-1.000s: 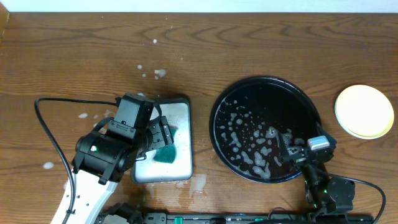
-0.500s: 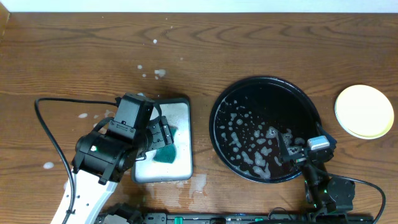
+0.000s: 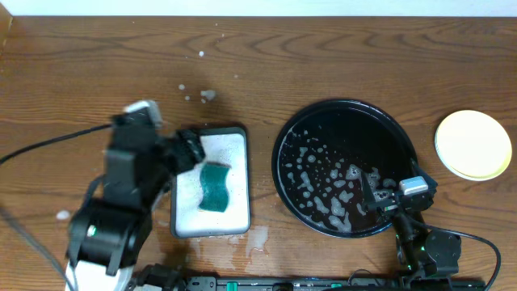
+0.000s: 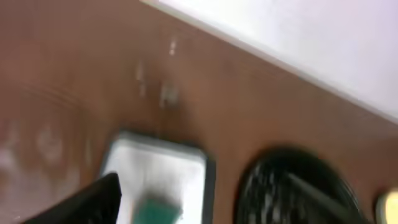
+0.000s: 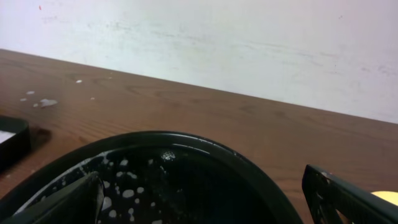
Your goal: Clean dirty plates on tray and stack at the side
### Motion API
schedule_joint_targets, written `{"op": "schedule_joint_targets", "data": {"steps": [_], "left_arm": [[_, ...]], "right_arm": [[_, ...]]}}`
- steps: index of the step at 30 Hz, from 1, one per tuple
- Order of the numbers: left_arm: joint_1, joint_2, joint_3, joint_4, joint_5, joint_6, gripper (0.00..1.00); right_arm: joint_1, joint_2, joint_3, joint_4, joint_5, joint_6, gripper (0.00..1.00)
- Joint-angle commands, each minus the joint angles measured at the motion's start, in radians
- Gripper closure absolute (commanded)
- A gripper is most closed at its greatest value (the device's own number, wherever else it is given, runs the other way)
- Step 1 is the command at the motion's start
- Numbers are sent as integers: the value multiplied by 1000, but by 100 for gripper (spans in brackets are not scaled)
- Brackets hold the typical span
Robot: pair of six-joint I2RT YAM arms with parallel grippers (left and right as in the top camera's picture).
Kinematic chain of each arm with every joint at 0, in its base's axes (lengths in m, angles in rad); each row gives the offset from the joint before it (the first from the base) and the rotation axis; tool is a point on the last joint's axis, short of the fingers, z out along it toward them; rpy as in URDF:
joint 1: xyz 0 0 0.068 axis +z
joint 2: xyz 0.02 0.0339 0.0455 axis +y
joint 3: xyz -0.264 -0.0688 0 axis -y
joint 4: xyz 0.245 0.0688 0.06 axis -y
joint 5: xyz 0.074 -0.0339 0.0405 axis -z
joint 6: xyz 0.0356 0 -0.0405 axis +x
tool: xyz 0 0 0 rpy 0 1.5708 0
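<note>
The black round tray [image 3: 355,125] lies right of centre, its floor flecked with white foam and with no plates on it. A yellow plate [image 3: 473,144] rests on the bare table to the tray's right, with a paler rim showing under its edge. My right gripper [image 3: 386,195] hovers low over the tray's near right rim [image 5: 186,138], open and empty [image 5: 205,211]. My left gripper [image 3: 187,150] is at the upper left corner of the small white tray [image 3: 234,141], open with nothing in it. Its wrist view is blurred and shows two dark fingers [image 4: 87,202].
A green sponge [image 3: 215,187] lies on the small white dark-rimmed tray, also seen blurred in the left wrist view [image 4: 158,208]. Foam spots [image 3: 208,95] and wet patches [image 3: 257,237] dot the wooden table. A cable [image 3: 48,145] trails left of the left arm.
My left arm has swung up and to the left, off the small tray, leaving the green sponge fully uncovered there. The right arm has not moved.
</note>
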Motion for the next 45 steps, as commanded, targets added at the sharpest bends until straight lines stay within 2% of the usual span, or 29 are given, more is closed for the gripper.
{"op": "schedule_joint_targets", "data": {"steps": [1,6,10,20,31,45], "left_arm": [[92,-136,-138,170,60,194,18],[160,-356,-373,411,60,330,18],[185,-551,-563,523,43,373,18],[187,-844,-814,585,14,389,18],[187,-840,-987,732,-8,386,18],[187,-840,-990,684,-7,386,18]], "right_arm": [[-8,-6,-5,0,-5,-10,1],[-8,-6,-5,0,-5,-10,1],[-8,-6,-5,0,-5,-10,1],[-8,-6,-5,0,-5,-10,1],[-8,-6,-5,0,-5,-10,1],[-8,-6,-5,0,-5,-10,1]]}}
